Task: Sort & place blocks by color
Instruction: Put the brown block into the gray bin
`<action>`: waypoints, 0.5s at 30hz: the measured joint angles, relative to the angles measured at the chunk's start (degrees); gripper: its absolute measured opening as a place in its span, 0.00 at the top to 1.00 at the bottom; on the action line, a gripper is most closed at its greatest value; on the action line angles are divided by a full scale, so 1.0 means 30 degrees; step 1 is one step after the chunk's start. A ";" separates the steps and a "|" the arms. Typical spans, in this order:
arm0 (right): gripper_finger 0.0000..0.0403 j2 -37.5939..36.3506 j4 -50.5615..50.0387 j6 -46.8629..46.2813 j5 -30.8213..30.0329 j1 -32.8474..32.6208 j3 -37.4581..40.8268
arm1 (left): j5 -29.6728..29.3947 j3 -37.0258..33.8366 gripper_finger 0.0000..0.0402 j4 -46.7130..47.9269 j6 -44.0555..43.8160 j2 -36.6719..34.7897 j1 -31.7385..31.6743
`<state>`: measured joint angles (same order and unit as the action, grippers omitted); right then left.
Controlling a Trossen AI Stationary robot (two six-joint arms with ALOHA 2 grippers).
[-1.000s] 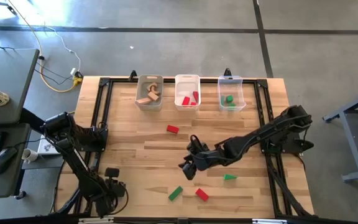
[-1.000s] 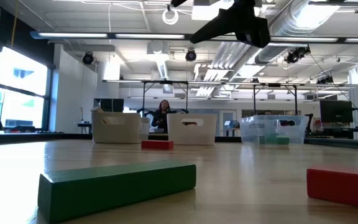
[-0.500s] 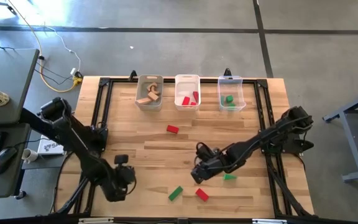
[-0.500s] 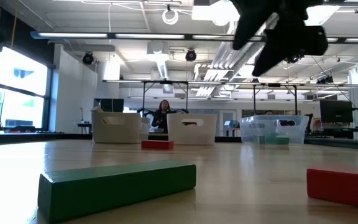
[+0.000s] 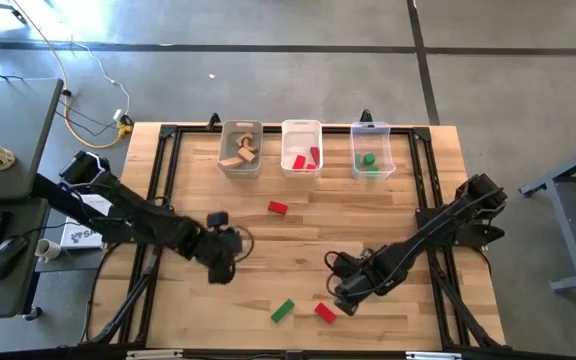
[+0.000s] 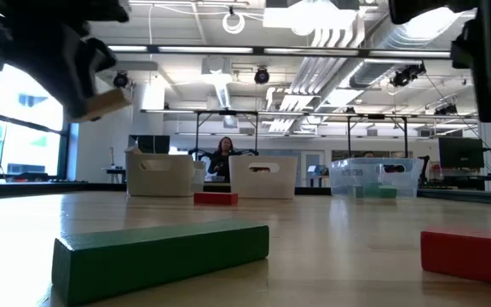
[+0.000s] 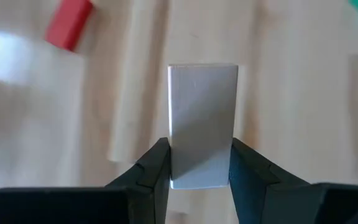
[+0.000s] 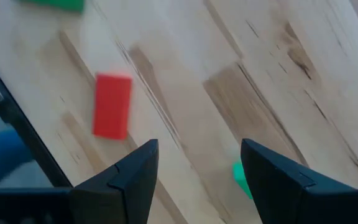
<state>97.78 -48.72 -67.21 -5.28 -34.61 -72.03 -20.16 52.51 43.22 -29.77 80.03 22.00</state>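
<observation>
A light wooden surface [image 5: 398, 210] framed by black rails is seen from above, set on a grey concrete floor [image 5: 268, 80]. Along its far edge three bins are lined up: the left bin [image 5: 240, 149] holds plain wood blocks, the middle bin [image 5: 301, 148] holds red blocks, and the right bin [image 5: 372, 150] holds green ones. Taking the middle bin as landmark, a red block [image 5: 278, 208] lies just in front of it on open wood. Much nearer the front edge, a green block [image 5: 283, 311] and a second red block [image 5: 325, 313] lie close together but apart.

The left gripper [image 5: 222, 252] is held above the surface, in front of the left bin, and is clamped on a plain wood block [image 7: 202, 124]. The right gripper [image 5: 350, 290] is positioned low, just beside the second red block, with its fingers [image 8: 132, 177] spread apart and nothing between them. A small green piece [image 8: 241, 177] is partly seen between those fingers in the right wrist view.

Mostly bare wood lies between the bins and both arms. In the low view a workshop with a seated person [image 6: 222, 157] is seen behind the bins.
</observation>
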 joint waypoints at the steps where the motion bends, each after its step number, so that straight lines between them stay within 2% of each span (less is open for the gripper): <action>1: 0.47 0.0000 -0.0238 0.0099 0.0020 -0.0107 0.0003 | 0.0012 0.0000 0.74 -0.0010 0.0451 -0.0005 -0.0544; 6: 0.47 0.0000 -0.0944 0.0529 0.0123 -0.0371 0.0007 | 0.0209 0.0000 0.74 -0.0234 0.2573 -0.0012 -0.3327; 12: 0.47 0.0000 -0.1686 0.2138 0.1052 -0.0378 0.0015 | 0.1393 0.0007 0.74 -0.0886 0.5334 -0.0480 -0.7140; 15: 0.47 0.0000 -0.1723 0.3097 0.0799 -0.0378 0.0015 | 0.1819 0.0015 0.74 -0.1324 0.6315 -0.0817 -0.9164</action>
<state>97.78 -53.89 -57.92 -2.88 -35.75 -71.99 -14.70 52.56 39.25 -10.82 77.58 -5.50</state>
